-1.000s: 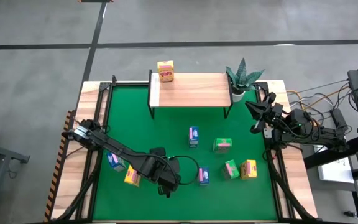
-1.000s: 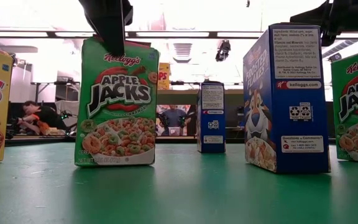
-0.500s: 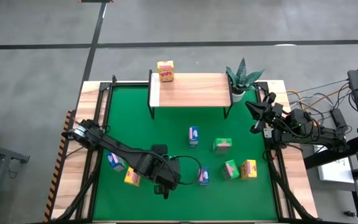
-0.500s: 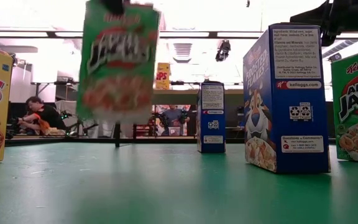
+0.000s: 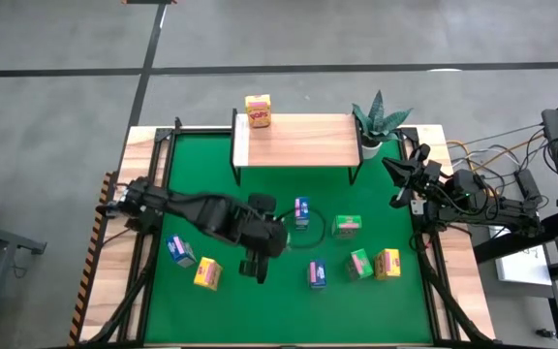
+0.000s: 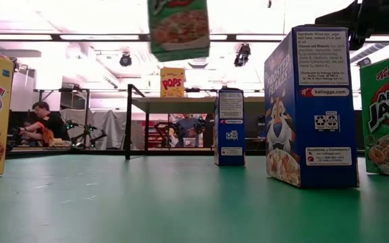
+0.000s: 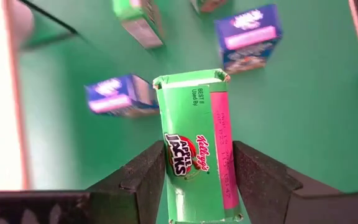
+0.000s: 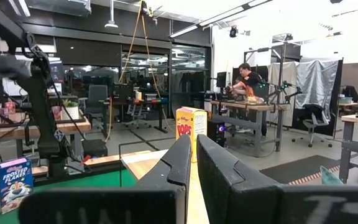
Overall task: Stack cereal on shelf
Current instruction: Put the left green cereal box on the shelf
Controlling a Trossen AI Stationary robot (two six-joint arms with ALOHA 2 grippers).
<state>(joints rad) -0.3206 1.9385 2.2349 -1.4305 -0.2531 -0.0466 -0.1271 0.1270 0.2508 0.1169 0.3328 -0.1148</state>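
My left gripper is shut on a green Apple Jacks cereal box, high over the mat's middle. The low view shows only the box's lower part, in the air. The shelf, a pale plank on black legs, stands at the far edge. One yellow box stands upright on the shelf's left end. Several more boxes stand on the green mat. My right gripper waits shut by the table's right edge. My left gripper pinches the green box between its two fingers, one on each broad face just below the top panel. The fingers come from above, pointing down. The box hangs upright below them, lifted clear of the mat.
A blue box and a green box stand between the gripper and the shelf. Green, yellow and blue boxes stand near right, blue and yellow near left. A potted plant stands by the shelf's right end.
My left gripper has risen with the green box and carried it from the mat's near part toward the far edge and the shelf. The box, standing on the mat a second ago, now hangs lifted clear, high above the other boxes.
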